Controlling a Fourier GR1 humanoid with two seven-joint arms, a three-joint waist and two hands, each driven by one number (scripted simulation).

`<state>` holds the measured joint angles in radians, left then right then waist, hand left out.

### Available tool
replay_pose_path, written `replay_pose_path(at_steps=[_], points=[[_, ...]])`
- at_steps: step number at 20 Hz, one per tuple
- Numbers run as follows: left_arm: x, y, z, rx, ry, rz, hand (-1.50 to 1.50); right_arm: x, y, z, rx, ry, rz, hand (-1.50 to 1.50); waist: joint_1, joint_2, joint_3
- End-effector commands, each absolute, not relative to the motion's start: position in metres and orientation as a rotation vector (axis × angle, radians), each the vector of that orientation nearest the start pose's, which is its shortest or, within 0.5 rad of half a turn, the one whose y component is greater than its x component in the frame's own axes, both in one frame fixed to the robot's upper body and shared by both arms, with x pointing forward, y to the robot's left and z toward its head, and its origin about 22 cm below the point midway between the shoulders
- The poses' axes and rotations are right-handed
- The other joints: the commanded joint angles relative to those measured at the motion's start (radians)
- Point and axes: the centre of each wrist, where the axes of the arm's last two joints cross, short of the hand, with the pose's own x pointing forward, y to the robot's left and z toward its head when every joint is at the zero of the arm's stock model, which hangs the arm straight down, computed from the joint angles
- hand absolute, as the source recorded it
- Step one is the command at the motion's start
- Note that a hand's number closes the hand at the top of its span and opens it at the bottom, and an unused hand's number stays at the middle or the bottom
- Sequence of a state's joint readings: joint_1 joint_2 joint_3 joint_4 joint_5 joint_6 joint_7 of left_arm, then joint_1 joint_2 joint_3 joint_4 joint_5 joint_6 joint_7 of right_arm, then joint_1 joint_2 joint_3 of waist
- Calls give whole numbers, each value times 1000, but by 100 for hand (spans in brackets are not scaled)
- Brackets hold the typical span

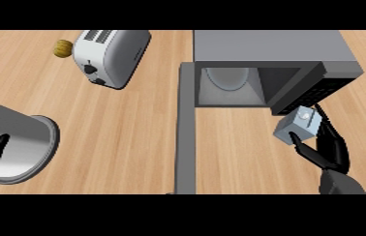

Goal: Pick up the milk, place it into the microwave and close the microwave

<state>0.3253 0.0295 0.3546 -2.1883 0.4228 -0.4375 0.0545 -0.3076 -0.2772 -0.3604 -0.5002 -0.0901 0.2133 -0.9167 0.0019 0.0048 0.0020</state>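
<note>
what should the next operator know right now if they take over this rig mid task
Right hand: shut on the milk carton, holding it just in front of the microwave's control panel side, right of the opening.
Left hand: not in view; state cannot be told.
Microwave: door swung fully open, cavity holds only its turntable plate.
Done: milk picked up.
Left: move milk leftward into the cavity, release, close the door.
Nearby: toaster, a metal pot at left.
</note>
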Motion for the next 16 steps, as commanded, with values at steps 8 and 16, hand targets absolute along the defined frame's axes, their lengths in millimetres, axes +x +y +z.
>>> replay_pose_path(at_steps=[8, 16], points=[[138, 344, 89, -136, -1947, 23, -150, 268, -320, -118, -227, -1950, -200, 150, -2, -6, -3], [120, 321, 99, -162, -1927, 31, -150, 254, -284, -106, -63, -2002, -76, 150, -6, -10, -3]])
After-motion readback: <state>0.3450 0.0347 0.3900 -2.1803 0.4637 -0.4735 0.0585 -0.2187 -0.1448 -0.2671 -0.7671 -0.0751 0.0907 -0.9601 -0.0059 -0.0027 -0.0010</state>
